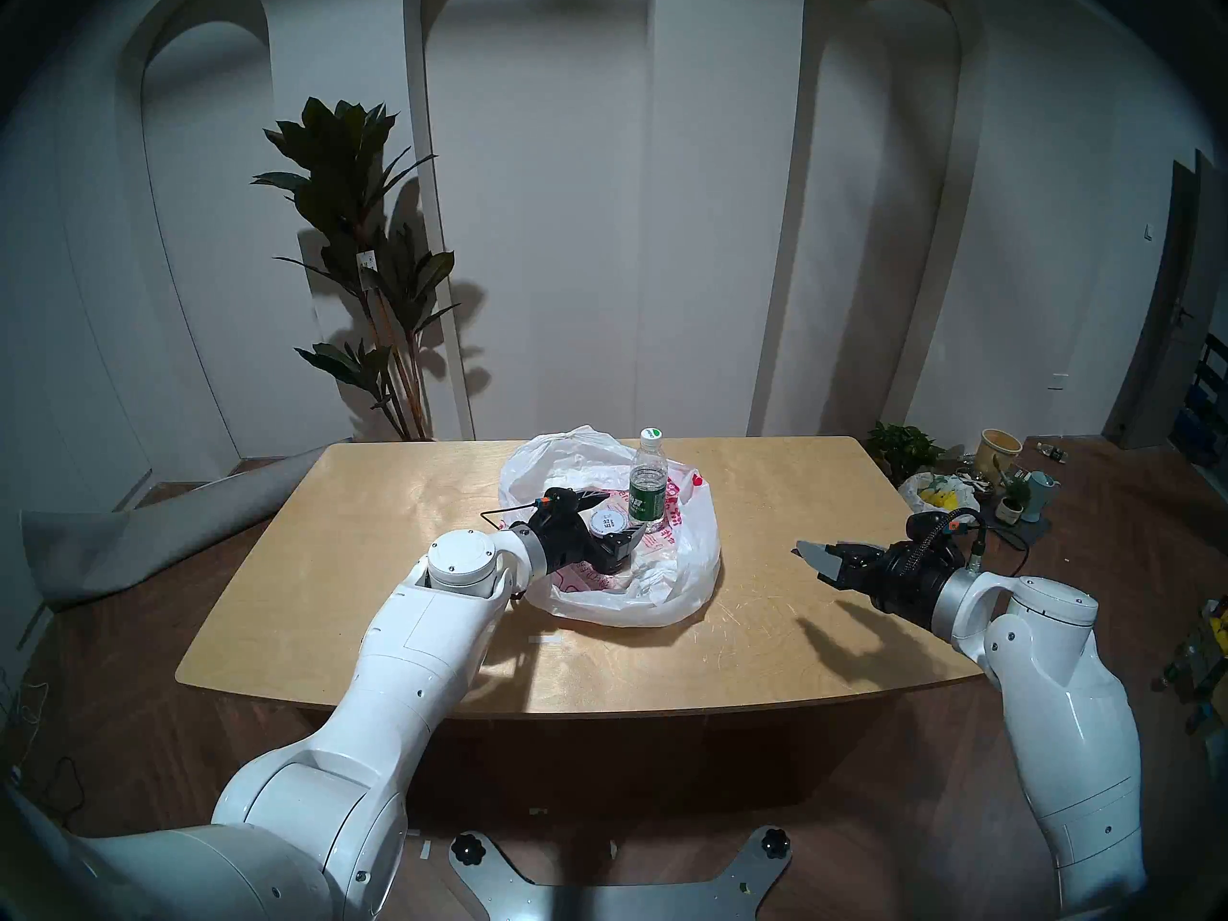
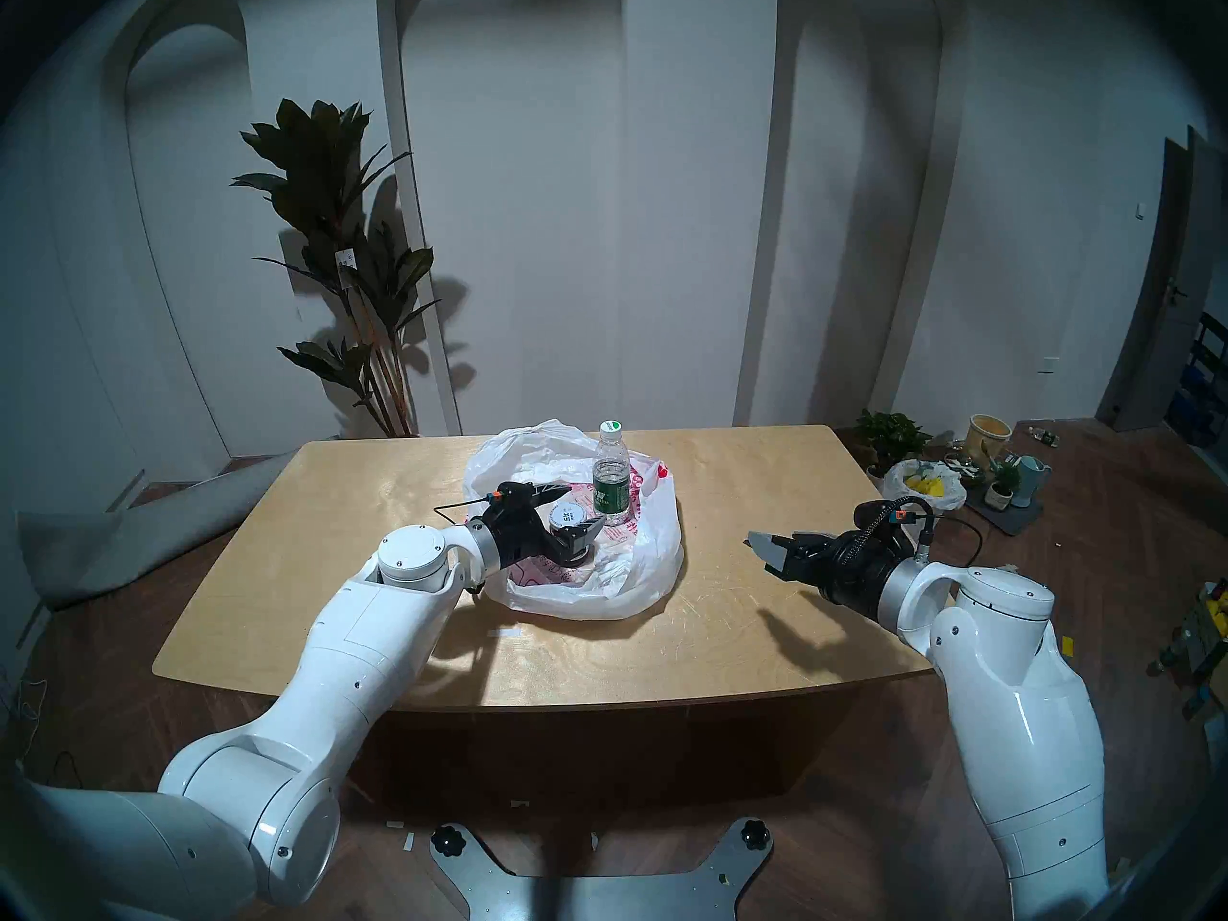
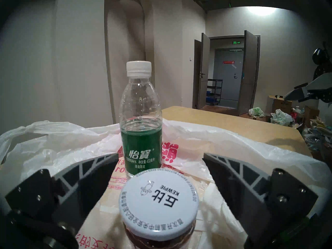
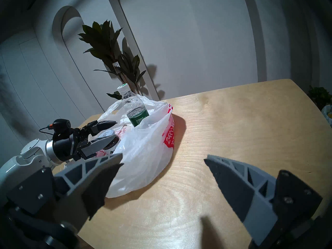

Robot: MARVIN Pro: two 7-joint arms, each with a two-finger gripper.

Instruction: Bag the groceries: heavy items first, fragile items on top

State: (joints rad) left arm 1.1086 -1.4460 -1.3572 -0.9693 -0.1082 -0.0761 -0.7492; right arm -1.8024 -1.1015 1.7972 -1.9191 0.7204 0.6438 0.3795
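The white shopping bag (image 1: 664, 587) with red print lies open at the table's middle. The water bottle (image 1: 648, 481) with the green label stands upright in it, towards the back. The dark jar (image 1: 608, 522) with the white lid stands upright on the bag's plastic, just in front and left of the bottle. My left gripper (image 1: 618, 515) is open, with one finger on each side of the jar and not touching it; the left wrist view shows the jar (image 3: 159, 202) between the spread fingers (image 3: 86, 173). My right gripper (image 1: 811, 557) is open and empty above the table, right of the bag.
The wooden table (image 1: 399, 567) has rounded edges. A tall plant (image 1: 372, 268) stands behind its left rear corner. A rolled grey mat (image 1: 133, 534) lies on the floor at left. A small white bag with yellow things (image 1: 937, 494) and pots (image 1: 1000, 448) sit on the floor at right.
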